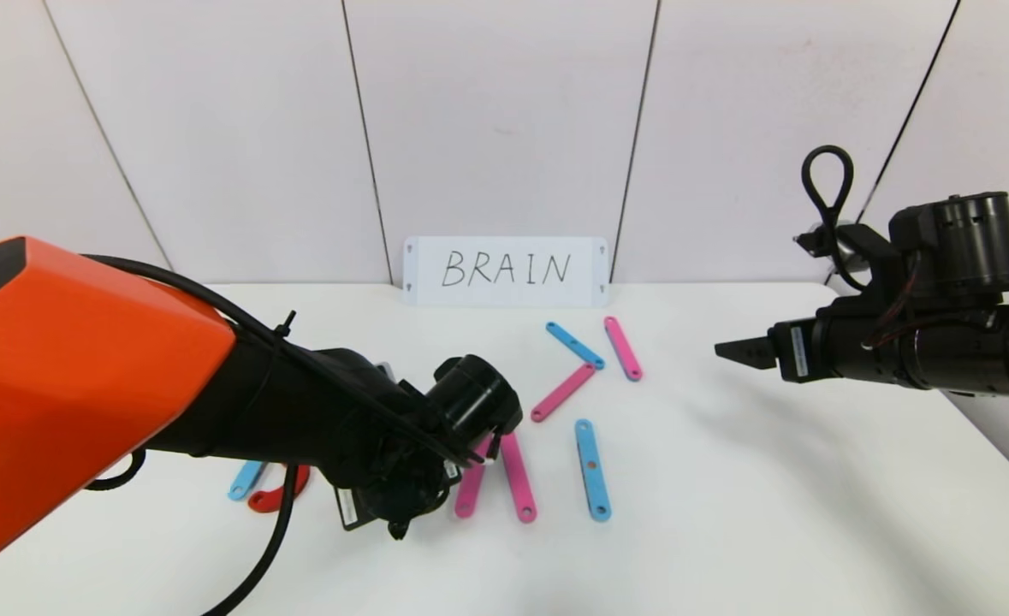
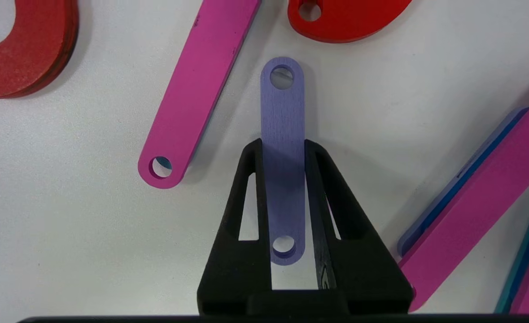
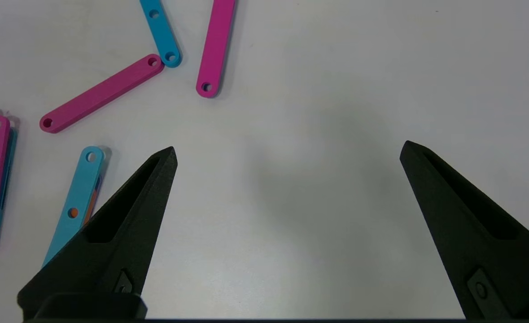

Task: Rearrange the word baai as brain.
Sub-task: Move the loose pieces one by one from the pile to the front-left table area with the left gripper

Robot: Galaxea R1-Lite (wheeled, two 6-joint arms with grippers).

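Note:
The letters' pieces lie loose on the white table (image 1: 727,513). My left gripper (image 2: 283,146) is down over the left-middle pieces and shut on a purple strip (image 2: 283,107), one finger on each long edge. A pink strip (image 2: 197,89) and two red arcs (image 2: 31,58) (image 2: 349,18) lie just beyond it. In the head view the left wrist hides the purple strip. Two pink strips (image 1: 518,476) (image 1: 470,488) and a light-blue strip (image 1: 592,469) lie beside it. My right gripper (image 3: 289,150) hovers open over bare table at the right, holding nothing.
A white card handwritten BRAIN (image 1: 505,270) leans on the back wall. In front of it lie a light-blue strip (image 1: 574,345) and two pink strips (image 1: 622,347) (image 1: 562,392). A red arc (image 1: 277,496) and a light-blue strip (image 1: 246,479) show under my left arm.

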